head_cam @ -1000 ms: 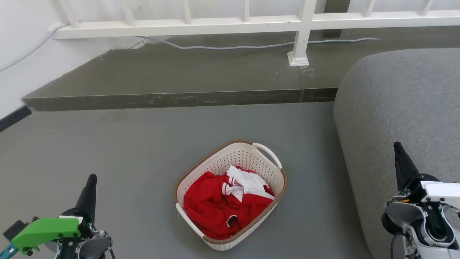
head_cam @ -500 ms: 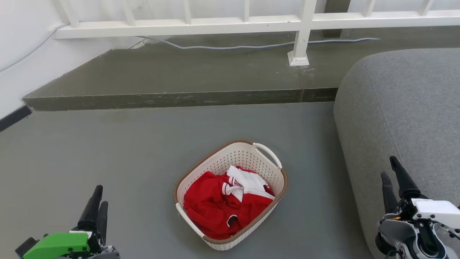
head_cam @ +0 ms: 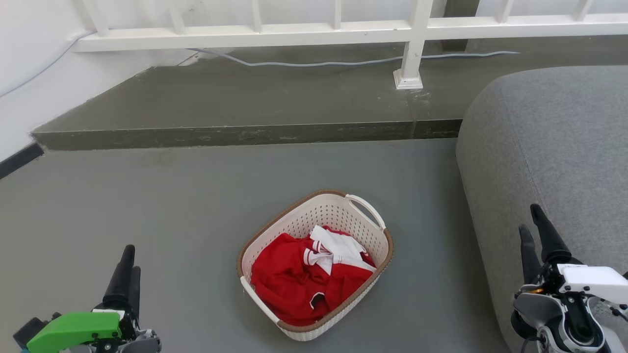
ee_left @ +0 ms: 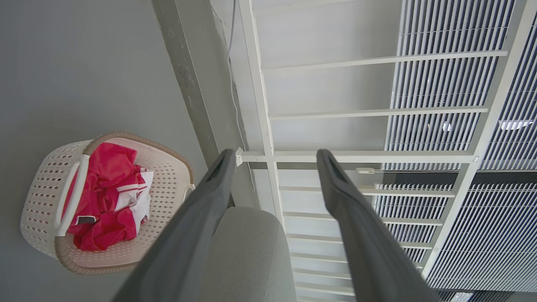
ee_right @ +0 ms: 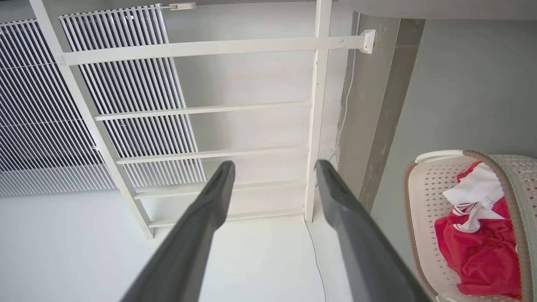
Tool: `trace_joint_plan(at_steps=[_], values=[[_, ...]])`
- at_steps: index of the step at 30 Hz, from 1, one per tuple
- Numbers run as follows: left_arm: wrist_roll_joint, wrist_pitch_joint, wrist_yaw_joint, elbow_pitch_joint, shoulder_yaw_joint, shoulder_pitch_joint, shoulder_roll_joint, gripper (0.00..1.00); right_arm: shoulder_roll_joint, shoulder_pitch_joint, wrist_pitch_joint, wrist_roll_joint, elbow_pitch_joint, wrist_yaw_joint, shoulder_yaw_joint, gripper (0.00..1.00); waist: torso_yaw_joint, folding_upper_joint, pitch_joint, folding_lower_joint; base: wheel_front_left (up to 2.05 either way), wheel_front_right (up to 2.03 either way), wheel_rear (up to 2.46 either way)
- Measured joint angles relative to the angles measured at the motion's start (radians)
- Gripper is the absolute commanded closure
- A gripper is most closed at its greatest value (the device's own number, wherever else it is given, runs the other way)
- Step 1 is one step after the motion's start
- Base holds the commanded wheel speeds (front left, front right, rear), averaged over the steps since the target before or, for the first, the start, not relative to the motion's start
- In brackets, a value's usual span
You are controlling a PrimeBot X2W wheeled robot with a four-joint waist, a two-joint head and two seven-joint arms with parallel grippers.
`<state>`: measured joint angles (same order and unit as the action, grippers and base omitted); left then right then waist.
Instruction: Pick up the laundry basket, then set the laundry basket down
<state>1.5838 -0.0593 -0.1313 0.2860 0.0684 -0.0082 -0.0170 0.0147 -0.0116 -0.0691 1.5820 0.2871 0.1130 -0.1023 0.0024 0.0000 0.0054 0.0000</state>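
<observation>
Judging by how things lie, the task has barely begun: the laundry basket sits flat on the grey floor, and I have no hold on it. The reach, the grasp, the lift and the setting down are all left to do. My left end effector hangs low on my left with its two dark fingers parted, nothing between them. My right end effector hangs on my right over the edge of the grey sofa, also open and empty. Both wrist views show a wide clear gap between the fingers. The basket lies between the two end effectors and well apart from each, a little nearer the sofa than my left side. It stands upright with its mouth facing up, and red and white clothes are heaped in the nearer half. Its long axis runs on a diagonal, from near-left to far-right as I look down. So one white loop handle points away toward the sofa side, and the other handle points back toward my left. I judge that each arm will need to meet a handle along that slant rather than square on.
</observation>
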Motion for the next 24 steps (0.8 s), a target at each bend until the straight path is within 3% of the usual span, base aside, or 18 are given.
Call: trace_joint_plan(at_steps=[12,24], values=[[-0.149,0.045,0.000,-0.028,-0.047,0.000,-0.049,0.00,0.058,-0.007,0.049,-0.142,-0.045,0.000,0.063,0.00,0.000,0.0000,0.002,0.0000,0.00,0.00,0.00],[-0.431,0.088,0.015,-0.050,-0.072,0.000,-0.095,0.00,0.105,-0.023,0.095,-0.400,-0.072,0.000,0.119,0.00,0.001,0.0000,0.003,0.0000,0.00,0.00,0.00]])
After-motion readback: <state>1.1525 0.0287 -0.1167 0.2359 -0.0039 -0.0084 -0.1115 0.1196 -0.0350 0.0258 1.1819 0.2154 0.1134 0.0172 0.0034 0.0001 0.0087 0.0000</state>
